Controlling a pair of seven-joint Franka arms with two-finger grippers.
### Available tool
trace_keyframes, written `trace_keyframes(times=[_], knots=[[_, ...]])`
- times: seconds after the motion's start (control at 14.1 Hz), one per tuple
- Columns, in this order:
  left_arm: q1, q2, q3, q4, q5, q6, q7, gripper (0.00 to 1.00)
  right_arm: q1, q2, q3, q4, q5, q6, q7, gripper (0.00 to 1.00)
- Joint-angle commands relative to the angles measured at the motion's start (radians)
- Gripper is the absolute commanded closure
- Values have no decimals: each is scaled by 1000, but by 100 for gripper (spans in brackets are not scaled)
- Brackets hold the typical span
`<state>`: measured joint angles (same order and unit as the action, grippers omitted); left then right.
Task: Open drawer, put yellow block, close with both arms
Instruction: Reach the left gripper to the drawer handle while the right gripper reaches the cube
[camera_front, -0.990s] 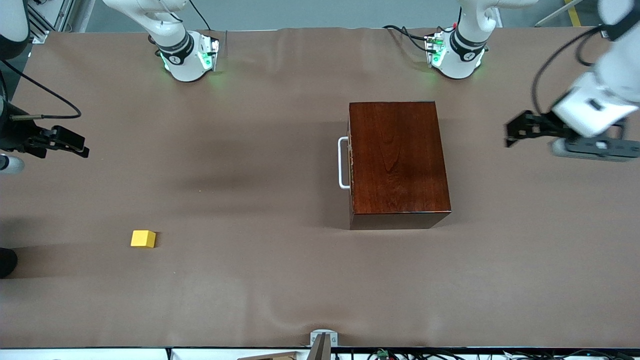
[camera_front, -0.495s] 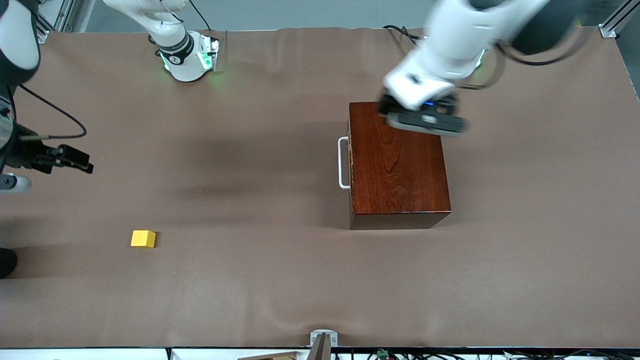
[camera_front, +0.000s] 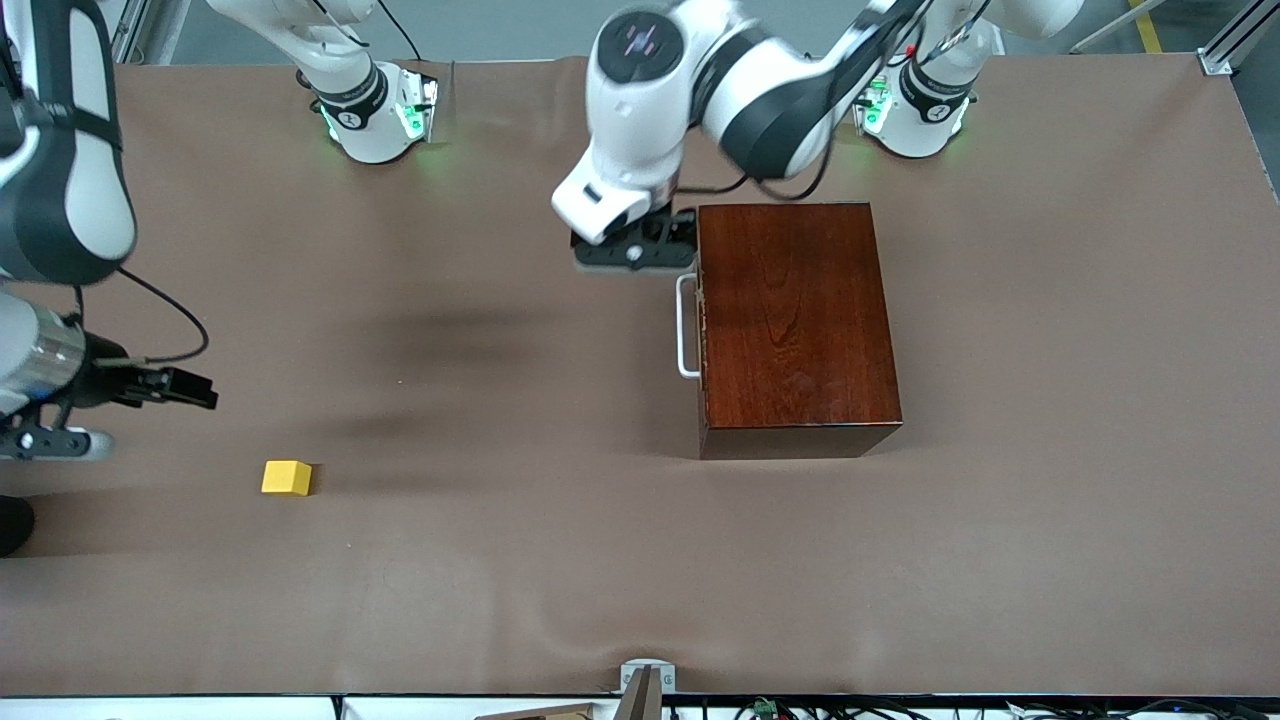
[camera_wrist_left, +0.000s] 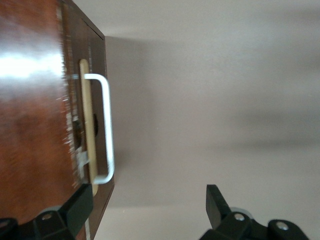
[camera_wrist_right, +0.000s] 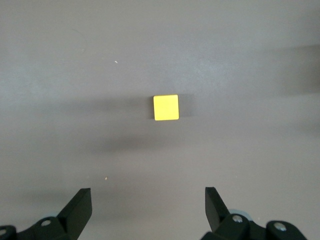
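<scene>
Jaws of the left gripper stand wide apart and empty over the table, just off the drawer front and its white handle; a second ago that gripper hung past the wooden box at the left arm's end of the table, and half a second ago it was crossing over the box's top. In the left wrist view one finger sits over the corner of the box, the other over bare table, with the handle between them but ahead of the tips, untouched. The left arm now reaches from its green-lit base across the box's farther edge.

The right gripper, at the right arm's end of the table, has slid closer to the yellow block over the same second. Its jaws are fully spread and hold nothing; the right wrist view shows the block ahead of the fingertips, well apart from them.

The drawer is shut, its dark front flush with the glossy reddish-brown box, as it was a second ago. The block lies alone on the brown table, nearer the front camera than the box and well apart from it, and has not moved. Nothing lies between the block and the drawer front. A small grey bracket sits at the table's near edge.
</scene>
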<state>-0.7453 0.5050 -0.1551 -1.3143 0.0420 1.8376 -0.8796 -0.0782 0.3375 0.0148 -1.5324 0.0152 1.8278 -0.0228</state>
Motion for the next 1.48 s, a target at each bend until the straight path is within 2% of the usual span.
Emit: trace_keyframes(times=[0.0,0.35,0.49,0.64,0.78,1.06,1.41], knots=[[-34,73,20,50,73,5,-38,0,-18,76,10,12,-14,57,-5,0],[-66,154,19,46,192,-34,-32,0,-80,245,10,12,-17,212,-5,0],[-66,178,19,46,202,-60,-28,0,-110,296,11,9,-17,286,-53,0],[-68,188,19,43,228,-84,-27,0,-115,310,11,6,-14,309,-153,0],[-65,196,17,40,249,-92,-27,0,-107,333,11,-5,-12,365,-158,0],[-62,222,17,37,245,-90,-28,0,-84,334,11,-110,-9,551,-122,0],[-62,247,19,40,243,-72,-35,0,-28,360,11,-100,-20,568,-16,0]])
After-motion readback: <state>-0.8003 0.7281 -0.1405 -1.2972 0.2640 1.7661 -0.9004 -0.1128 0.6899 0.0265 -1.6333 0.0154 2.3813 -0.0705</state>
